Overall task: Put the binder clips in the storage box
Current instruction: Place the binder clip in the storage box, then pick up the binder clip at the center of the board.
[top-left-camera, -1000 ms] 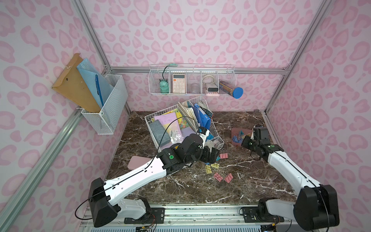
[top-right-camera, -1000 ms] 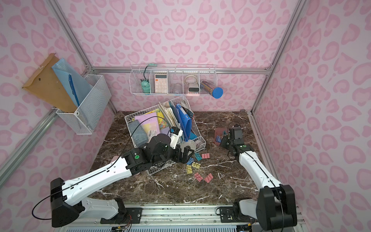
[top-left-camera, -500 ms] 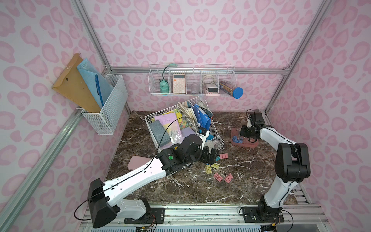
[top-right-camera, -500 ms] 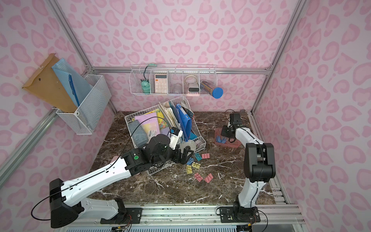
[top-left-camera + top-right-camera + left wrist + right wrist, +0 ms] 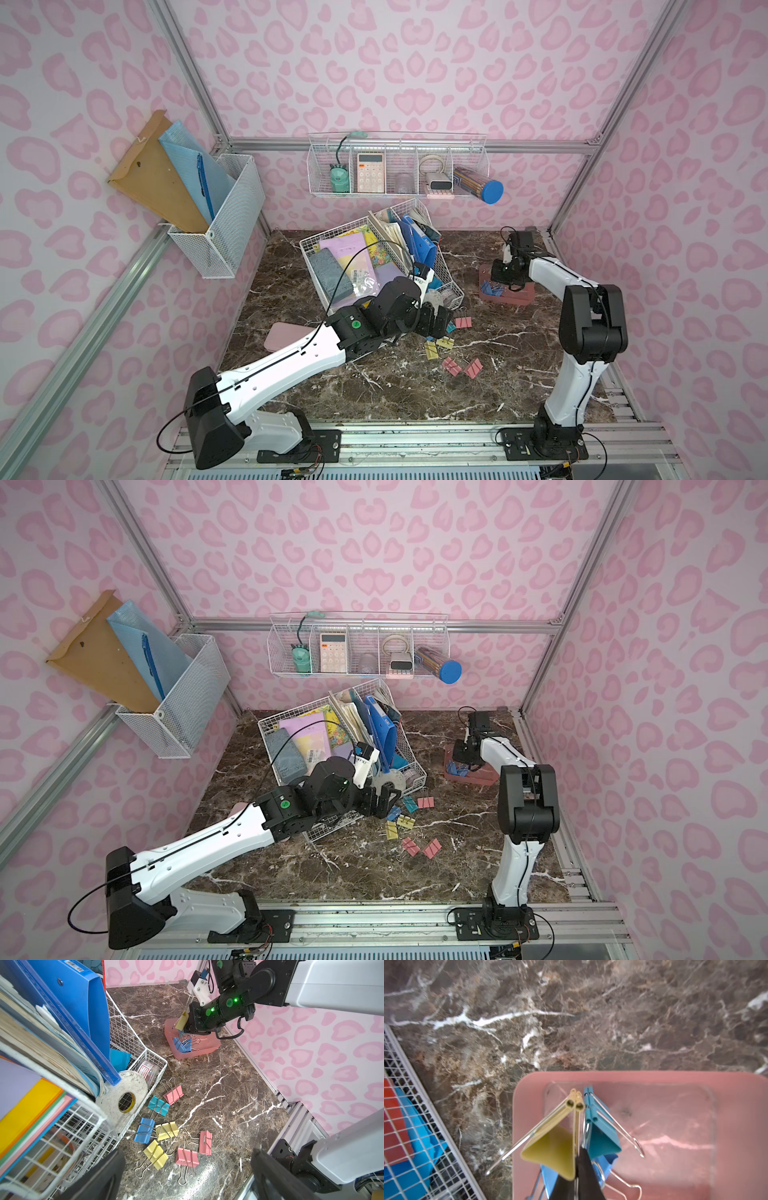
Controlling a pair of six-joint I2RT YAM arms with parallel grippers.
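Left gripper [image 5: 187, 1178]: jaws fully wide with nothing between them, held high over the front corner of the white wire organiser [image 5: 145, 1051]. The tape roll [image 5: 122, 1095] in that corner sits near one finger. Seven loose binder clips [image 5: 167, 1131] lie on the marble top [image 5: 228, 1095] just ahead of the open jaws and within the span of the fingers: three pink, two yellow, one blue, one teal (the blue and one yellow are touching, and a few wire handles cross). Both top views show the same cluster just past the fingertips. Well apart from that cluster, the right gripper [image 5: 496, 280] points down into the dusty-pink storage box [image 5: 524, 297]. Its jaws are down to a thin slit. A yellow binder clip [image 5: 550, 1153] hangs at the tips, one wire handle apparently running into the slit, and in the left wrist view it's clear of the box floor. A teal binder clip [image 5: 602, 1136] sits against the outside of the other finger; can't tell if it's gripped or just leaning there. Blue binder clips [image 5: 182, 1045] lie in the box directly under the jaws.
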